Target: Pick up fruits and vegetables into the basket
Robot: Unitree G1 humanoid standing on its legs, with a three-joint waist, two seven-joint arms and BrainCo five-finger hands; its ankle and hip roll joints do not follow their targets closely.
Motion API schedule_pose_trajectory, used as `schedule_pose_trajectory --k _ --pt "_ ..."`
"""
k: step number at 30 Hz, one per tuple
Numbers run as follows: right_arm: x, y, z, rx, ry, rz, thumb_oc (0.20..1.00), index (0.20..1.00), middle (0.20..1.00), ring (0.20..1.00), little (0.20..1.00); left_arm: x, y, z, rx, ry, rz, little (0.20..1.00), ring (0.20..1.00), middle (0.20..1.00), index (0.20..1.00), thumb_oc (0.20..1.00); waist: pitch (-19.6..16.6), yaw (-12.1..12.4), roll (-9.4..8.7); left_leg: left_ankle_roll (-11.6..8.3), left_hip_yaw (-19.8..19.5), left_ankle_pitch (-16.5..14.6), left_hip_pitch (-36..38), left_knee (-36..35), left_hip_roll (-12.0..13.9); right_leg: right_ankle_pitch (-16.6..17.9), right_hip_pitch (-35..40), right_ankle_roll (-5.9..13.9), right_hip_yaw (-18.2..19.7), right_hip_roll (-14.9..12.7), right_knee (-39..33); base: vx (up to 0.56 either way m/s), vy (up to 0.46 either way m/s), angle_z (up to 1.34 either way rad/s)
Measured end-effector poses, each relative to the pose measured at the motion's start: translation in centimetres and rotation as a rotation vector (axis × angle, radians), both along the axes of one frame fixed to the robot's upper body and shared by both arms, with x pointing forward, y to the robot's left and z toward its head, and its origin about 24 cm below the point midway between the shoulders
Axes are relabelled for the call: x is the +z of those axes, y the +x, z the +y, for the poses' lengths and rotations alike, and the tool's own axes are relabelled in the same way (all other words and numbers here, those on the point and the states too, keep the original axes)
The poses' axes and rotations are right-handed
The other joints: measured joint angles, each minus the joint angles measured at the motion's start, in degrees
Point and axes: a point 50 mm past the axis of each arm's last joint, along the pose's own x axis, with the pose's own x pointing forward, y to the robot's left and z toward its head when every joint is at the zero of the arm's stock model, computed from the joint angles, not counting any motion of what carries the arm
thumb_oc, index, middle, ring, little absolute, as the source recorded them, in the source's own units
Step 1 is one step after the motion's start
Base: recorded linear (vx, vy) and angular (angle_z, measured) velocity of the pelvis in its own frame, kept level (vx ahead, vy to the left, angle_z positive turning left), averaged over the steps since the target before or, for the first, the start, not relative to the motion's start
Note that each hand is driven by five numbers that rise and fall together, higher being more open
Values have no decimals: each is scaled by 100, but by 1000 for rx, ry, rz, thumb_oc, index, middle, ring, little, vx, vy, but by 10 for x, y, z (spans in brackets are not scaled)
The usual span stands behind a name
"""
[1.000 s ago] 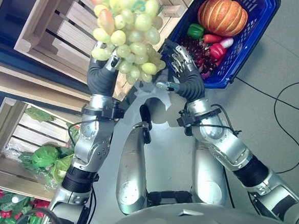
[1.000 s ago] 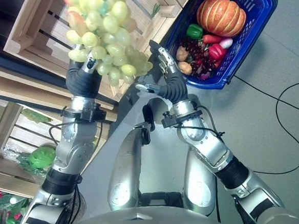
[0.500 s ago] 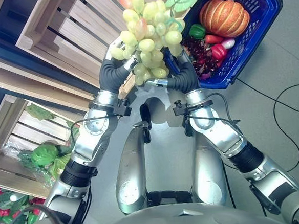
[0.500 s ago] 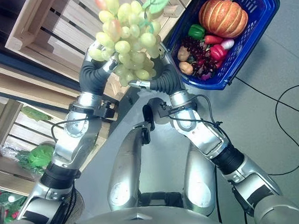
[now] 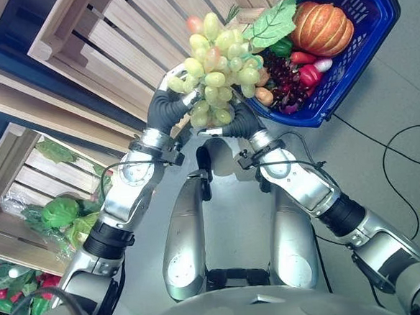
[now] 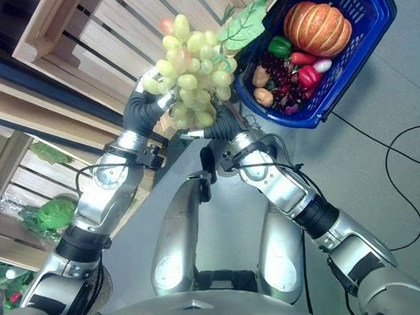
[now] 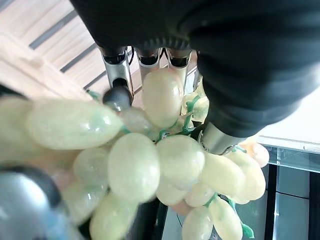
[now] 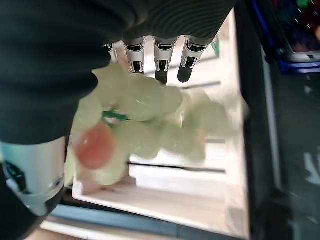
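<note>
Background: wooden crates [image 5: 115, 41], grey floor.
Grapes [image 5: 218, 74]: green bunch held up between both hands, just beside basket [image 5: 364, 46].
Left hand [image 5: 169, 103]: fingers curled round grapes.
Right hand [image 5: 240, 123]: fingers cupping grapes.
Basket: holds pumpkin [image 5: 320, 27], peppers.

No legible text, label, number or sign anywhere in these views.

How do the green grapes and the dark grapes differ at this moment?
The green grapes are pale yellow-green and held up between the left hand and right hand; the dark grapes are deep red-purple and lie in the blue basket. The green bunch looks bigger, with larger berries. Both are bunches.
</note>
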Motion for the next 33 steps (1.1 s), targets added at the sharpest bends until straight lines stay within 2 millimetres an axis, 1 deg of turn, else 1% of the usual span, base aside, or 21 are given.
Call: schedule_pose_trajectory --k 6,8,12,13,14,16,24,28,32,33 --pt "-4 1 5 43 -43 59 1000 1000 1000 1000 1000 -1 1 -5 -33 -23 33 200 200 200 200 200 0 16 -2 -1 -18 0 -47 11 0 4 -21 -6 -15 1 3 -1 -1 1" --pt "-7 5 5 44 -58 90 1000 1000 1000 1000 1000 1 3 -10 -56 -26 37 200 200 200 200 200 1 24 -9 -2 -59 1 -87 45 -2 10 -25 -15 -47 3 4 -10 -2 6" --pt "-10 9 6 32 -64 105 1000 1000 1000 1000 1000 -2 7 -12 -77 -52 76 200 200 200 200 200 6 28 -32 1 -59 -1 -91 67 -5 11 -24 -14 -41 4 1 0 0 0" --pt "-11 10 7 24 -52 104 642 642 642 642 642 -3 8 -13 -84 -65 89 200 200 200 200 200 5 19 -47 1 -59 -1 -91 68 -5 11 -24 -14 -41 4 1 0 0 0" --pt "-11 10 7 20 -40 103 200 200 200 200 200 -4 9 -13 -86 -75 96 200 200 200 200 200 3 12 -60 1 -59 -2 -91 68 -5 11 -24 -14 -41 4 -2 0 0 0" --pt "-9 9 8 11 -4 80 200 200 200 200 200 -5 11 -16 -94 -85 107 200 200 200 200 200 2 -3 -75 5 -59 -5 -93 79 -5 11 -25 -13 -32 8 -15 0 0 0" --pt "-3 7 6 -15 80 -3 200 200 200 200 200 4 11 -21 -119 -206 64 200 200 200 200 200 2 -80 -80 12 -50 -10 -97 57 -2 36 -26 9 29 57 -94 -4 6 -2" --pt "-4 7 5 -28 99 -12 200 200 200 200 200 3 11 -21 -115 -253 65 200 200 200 200 200 3 -80 -80 11 -49 -10 -95 39 -3 44 -27 6 28 58 -90 0 0 0" --pt "-5 5 3 -29 120 -16 200 200 200 200 200 2 10 -21 -125 -257 58 200 200 200 200 200 3 -80 -80 12 -41 -9 -86 22 -6 47 -27 6 31 54 -90 0 0 0" --pt "-5 4 3 -27 124 -16 200 200 200 200 200 2 10 -21 -131 -254 55 376 376 376 376 376 3 -81 -80 12 -41 -9 -84 20 -6 47 -26 6 32 54 -89 0 0 0"
